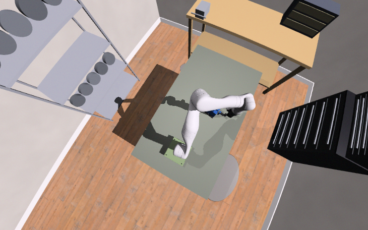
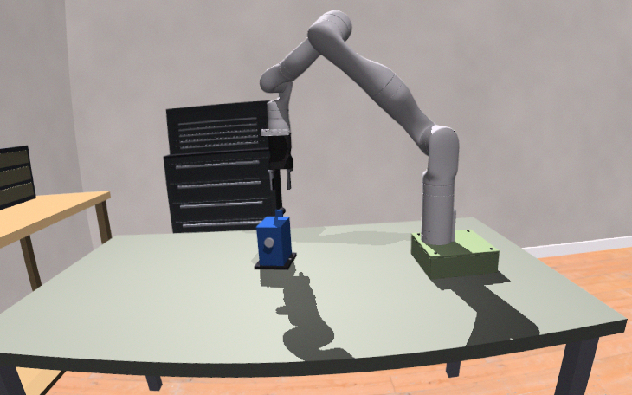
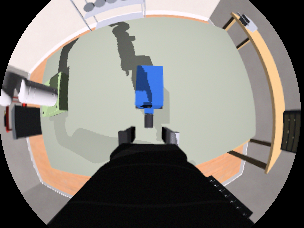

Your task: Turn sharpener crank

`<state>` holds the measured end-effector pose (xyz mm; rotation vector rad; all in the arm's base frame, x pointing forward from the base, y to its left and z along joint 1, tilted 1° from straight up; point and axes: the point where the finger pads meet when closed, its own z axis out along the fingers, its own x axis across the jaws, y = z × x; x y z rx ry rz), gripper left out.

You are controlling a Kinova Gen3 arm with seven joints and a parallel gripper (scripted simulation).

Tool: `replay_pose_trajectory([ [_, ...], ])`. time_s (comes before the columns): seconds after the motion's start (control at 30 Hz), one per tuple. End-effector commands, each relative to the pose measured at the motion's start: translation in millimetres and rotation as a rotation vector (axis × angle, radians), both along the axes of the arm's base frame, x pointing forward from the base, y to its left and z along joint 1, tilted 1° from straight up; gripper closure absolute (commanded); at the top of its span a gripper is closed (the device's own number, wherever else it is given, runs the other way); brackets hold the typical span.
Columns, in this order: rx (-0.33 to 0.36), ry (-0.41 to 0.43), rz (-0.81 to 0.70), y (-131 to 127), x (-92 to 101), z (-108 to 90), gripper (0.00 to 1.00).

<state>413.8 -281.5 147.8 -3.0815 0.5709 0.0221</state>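
The blue sharpener (image 1: 213, 113) (image 2: 274, 242) (image 3: 150, 88) stands upright on a black foot near the middle of the grey-green table (image 1: 222, 74) (image 2: 161, 294) (image 3: 200, 62). A round grey spot shows on its near face in the exterior view. Its crank (image 2: 279, 211) (image 3: 150, 120) is on the far side and sticks up just past the top edge. My gripper (image 1: 228, 114) (image 2: 280, 182) (image 3: 148, 132) points straight down, a short way above the crank. Its fingers are open, with nothing between them.
The arm's green base (image 1: 169, 148) (image 2: 455, 255) sits at the table's right side. Black drawer cabinets (image 1: 322, 128) (image 2: 216, 166) stand behind the table. A wooden desk (image 1: 254, 25) (image 2: 14, 220) is to the left, and a metal shelf rack (image 1: 65, 65) stands across the table from the cabinets.
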Motion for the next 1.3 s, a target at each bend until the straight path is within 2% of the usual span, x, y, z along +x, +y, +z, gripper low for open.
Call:
replay_pose_trajectory([
  [0.0,-0.001,-0.002,0.000,-0.3,0.3,0.8,0.03],
  [0.73,0.000,-0.002,0.000,0.1,0.3,-12.3,0.03],
  [1.27,0.000,-0.002,0.000,0.8,0.2,-35.4,0.03],
])
